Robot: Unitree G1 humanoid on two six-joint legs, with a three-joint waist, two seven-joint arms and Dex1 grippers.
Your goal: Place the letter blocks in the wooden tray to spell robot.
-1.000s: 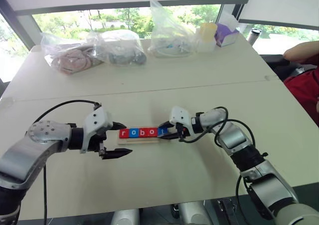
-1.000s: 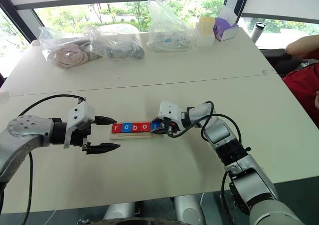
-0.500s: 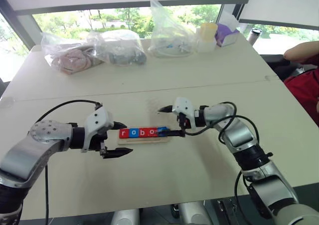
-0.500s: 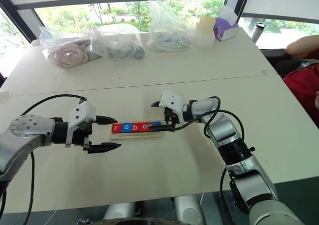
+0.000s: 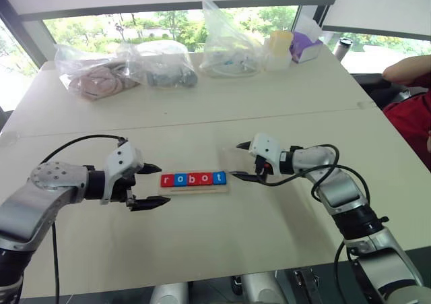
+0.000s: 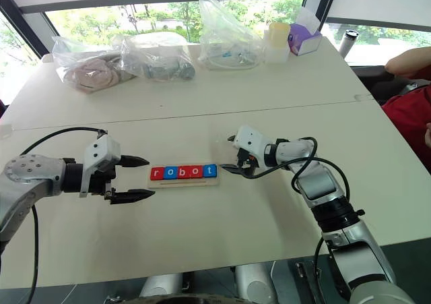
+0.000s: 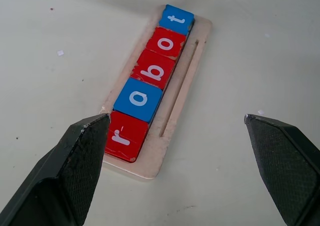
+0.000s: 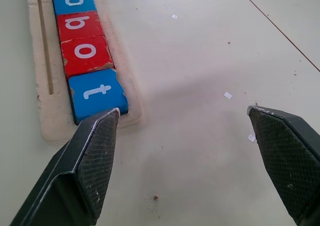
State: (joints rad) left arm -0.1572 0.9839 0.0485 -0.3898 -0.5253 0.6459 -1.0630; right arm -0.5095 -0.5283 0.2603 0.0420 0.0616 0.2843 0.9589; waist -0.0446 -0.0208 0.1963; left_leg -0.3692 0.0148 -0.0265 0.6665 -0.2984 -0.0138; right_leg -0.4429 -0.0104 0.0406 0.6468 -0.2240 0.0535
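Letter blocks (image 5: 192,178) lie in one straight row in the wooden tray (image 7: 186,80), between our two grippers: red r, blue o, red b, red o, blue t, each a flat square tile with a white lowercase letter, edges touching, spelling robot. We see the tray as a pale, shallow strip of wood with a thin groove running along the side nearer to us, lying flat on the white table (image 5: 202,243). Our left gripper (image 5: 151,185) hovers just beside the r end, its black fingers spread wide and empty. Our right gripper (image 5: 241,162) hangs just off the t end, fingers parted, holding nothing and clear of the tile. Beyond both grippers, well apart from the tray, clear plastic bags (image 5: 128,65) sit along the table's far edge by the window.
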